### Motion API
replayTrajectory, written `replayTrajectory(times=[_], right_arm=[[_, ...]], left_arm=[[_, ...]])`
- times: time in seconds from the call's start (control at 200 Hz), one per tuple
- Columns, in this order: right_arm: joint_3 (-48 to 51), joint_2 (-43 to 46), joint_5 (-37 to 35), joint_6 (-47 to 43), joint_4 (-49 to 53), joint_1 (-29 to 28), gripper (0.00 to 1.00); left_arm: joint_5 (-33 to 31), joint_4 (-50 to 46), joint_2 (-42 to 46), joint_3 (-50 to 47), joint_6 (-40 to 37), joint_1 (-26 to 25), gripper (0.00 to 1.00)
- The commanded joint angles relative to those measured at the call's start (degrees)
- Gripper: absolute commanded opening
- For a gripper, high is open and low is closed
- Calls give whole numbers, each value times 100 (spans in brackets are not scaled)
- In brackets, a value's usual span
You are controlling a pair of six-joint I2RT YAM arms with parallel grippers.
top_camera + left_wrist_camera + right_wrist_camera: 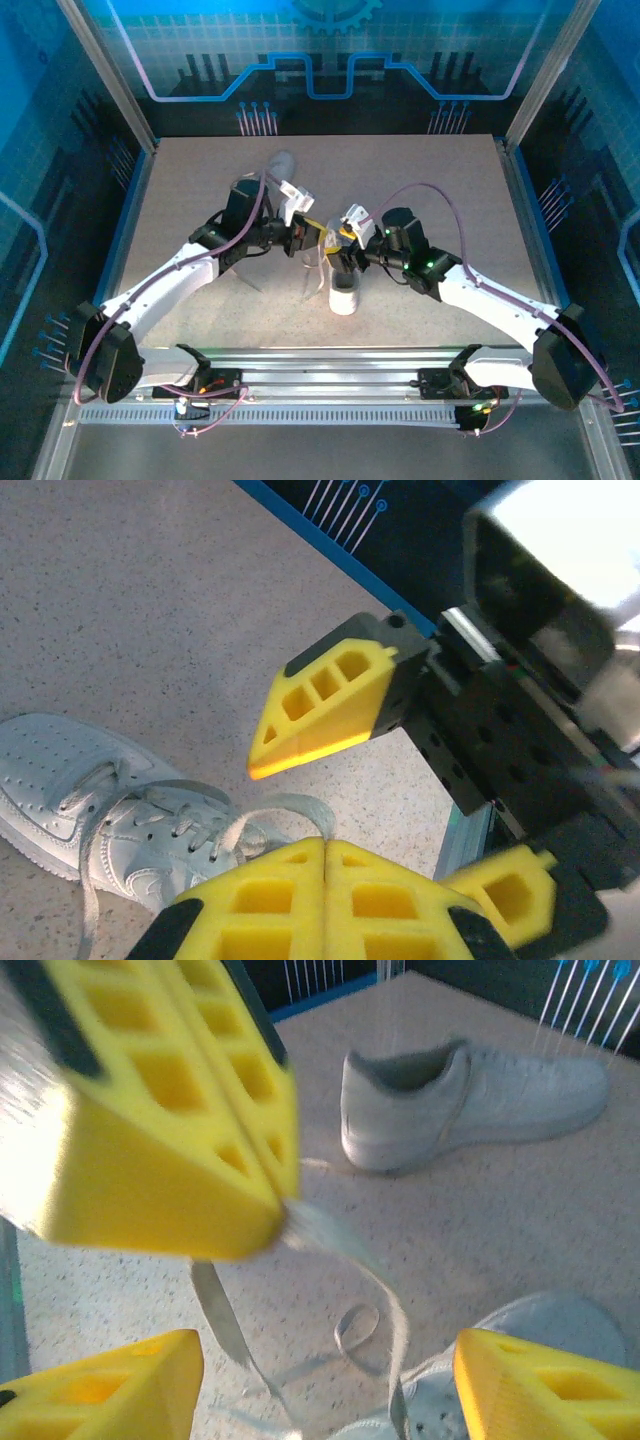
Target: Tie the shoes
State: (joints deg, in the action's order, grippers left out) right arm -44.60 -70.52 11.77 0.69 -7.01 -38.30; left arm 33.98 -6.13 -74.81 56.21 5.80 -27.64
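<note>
One white shoe (344, 292) stands mid-table between the arms, toe pointing away; it lies at the lower left (70, 790) of the left wrist view. Just above it my left gripper (312, 238) is shut on a pale lace (300, 808), whose end comes out at the closed fingertips (325, 842). That lace (335, 1240) hangs down to the shoe (545, 1315) with a small loop. My right gripper (345, 245) faces the left one, part open, nothing between its fingers (320, 705). The other shoe (281, 163) stands upright at the back (480, 1095).
The speckled beige table (200, 180) is fenced by blue glowing walls and metal posts (110, 70). An aluminium rail (330, 370) carrying the arm bases runs along the near edge. A second loose lace strand (215, 1310) trails on the table beside the near shoe.
</note>
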Motion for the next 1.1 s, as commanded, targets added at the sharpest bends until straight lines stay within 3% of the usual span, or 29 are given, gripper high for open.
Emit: replayTrajectory(times=[0.0,0.42,0.48,0.62,0.69,0.79,0.93,0.995,1.096], right_arm=[[-84,-138,-320,-197,-613,-118,67],[-211,-567,-187,168,-1158,-248,61],[-257,-577,-268,208,-1085,-253,50],[-358,-452,-510,234,-626,-248,13],[-418,-376,-563,249,-317,-207,1],[-338,-278,-458,297,-116,-91,0],[-183,-169,-236,400,-18,47,0],[-148,-133,-207,399,38,56,0],[-103,-153,-36,410,54,98,0]], left_arm=[[76,316,-103,198,498,5,0],[-565,538,-199,260,869,-244,0],[-560,519,-231,298,857,-252,0],[-622,335,-253,352,633,-251,0],[-714,241,-188,315,411,-229,28],[-757,84,-42,228,124,-21,40],[-601,-470,102,139,-605,561,48],[-369,-1180,30,288,-1804,789,49],[-981,-2309,-420,625,-3308,848,49]])
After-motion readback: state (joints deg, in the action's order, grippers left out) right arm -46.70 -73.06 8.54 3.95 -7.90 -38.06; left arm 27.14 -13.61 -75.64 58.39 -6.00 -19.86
